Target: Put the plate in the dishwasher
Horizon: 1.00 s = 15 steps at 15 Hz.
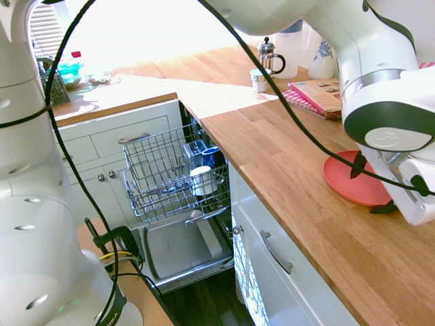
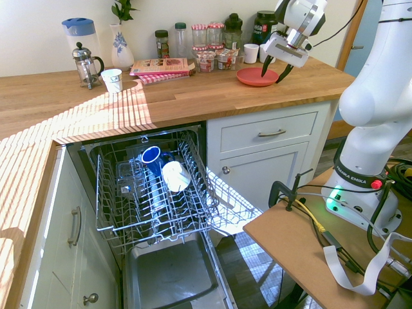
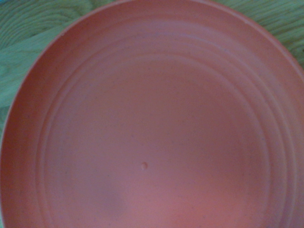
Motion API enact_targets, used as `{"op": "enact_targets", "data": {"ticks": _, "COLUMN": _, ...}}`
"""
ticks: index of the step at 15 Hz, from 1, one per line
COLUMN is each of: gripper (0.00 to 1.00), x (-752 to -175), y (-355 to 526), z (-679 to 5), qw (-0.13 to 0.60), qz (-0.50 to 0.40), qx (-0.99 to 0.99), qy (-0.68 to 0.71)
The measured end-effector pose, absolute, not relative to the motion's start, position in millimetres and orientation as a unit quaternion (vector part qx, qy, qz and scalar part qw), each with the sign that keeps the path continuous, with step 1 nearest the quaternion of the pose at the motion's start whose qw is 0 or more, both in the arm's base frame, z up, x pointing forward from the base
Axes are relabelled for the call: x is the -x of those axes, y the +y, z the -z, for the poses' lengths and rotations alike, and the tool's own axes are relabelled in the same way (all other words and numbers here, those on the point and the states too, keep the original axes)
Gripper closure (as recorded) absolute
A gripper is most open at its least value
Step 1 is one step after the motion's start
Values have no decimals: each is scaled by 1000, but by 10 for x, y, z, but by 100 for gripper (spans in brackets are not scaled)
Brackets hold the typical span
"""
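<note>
A coral-red plate (image 2: 252,77) lies flat on a wooden counter (image 1: 272,146); the robot's open gripper (image 2: 275,72) is over it. The dishwasher (image 2: 168,257) stands open, its upper rack (image 2: 119,223) holding mugs.

First exterior view: I look down from beside the arm's base (image 1: 47,204), tabletop (image 1: 299,149) at right | Second exterior view: I face the wall from the opposite side, looking down, arm (image 2: 380,84) at right | Shared by both: open dishwasher (image 2: 154,187), tabletop, plate (image 2: 257,76) | Wrist view: I look down from close over the plate, rim partly cropped.
</note>
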<state>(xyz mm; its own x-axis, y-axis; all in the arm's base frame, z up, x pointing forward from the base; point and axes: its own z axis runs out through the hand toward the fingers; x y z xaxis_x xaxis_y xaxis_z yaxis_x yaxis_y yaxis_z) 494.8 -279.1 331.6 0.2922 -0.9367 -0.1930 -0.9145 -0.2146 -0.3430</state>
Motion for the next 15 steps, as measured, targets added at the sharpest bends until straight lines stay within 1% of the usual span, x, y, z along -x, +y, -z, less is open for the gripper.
{"op": "enact_targets", "data": {"ticks": 6, "gripper": 100, "x": -4979, "y": -2750, "z": -3286, "qw": 184, "qz": 13, "qx": 779, "qy": 599}}
{"op": "enact_targets", "data": {"ticks": 15, "gripper": 100, "x": -5243, "y": -2465, "z": -3245, "qw": 167, "qz": -10, "qx": 787, "qy": 595}}
